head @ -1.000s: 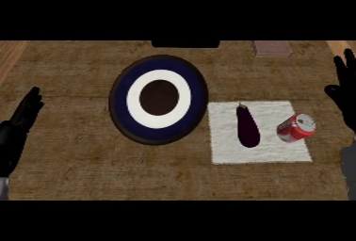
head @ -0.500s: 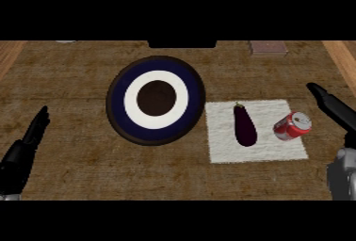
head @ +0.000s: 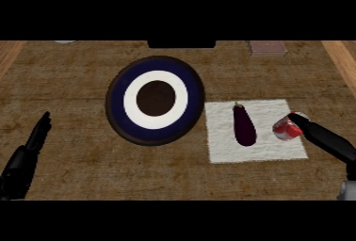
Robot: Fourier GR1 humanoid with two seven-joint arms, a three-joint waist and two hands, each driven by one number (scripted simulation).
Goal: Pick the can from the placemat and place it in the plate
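Observation:
A red can [head: 284, 129] lies on the right part of a white placemat [head: 271, 146], beside a dark purple eggplant [head: 243, 125]. To the left of the mat sits a round plate [head: 156, 100] with a navy rim, a white ring and a brown centre. My right hand [head: 327, 138] comes in from the lower right with its fingers straight, their tips reaching over the can's top. My left hand [head: 26, 156] rests at the lower left with straight fingers, far from the plate.
A pinkish box [head: 268, 47] stands at the counter's far edge on the right. A dark object [head: 182, 44] sits at the far edge in the middle. Wooden borders run along both sides of the brown counter.
My right hand has come down and leftward from the right edge until its fingertips reach the can. My left hand has lowered and turned edge-on. The can, eggplant and plate keep their places.

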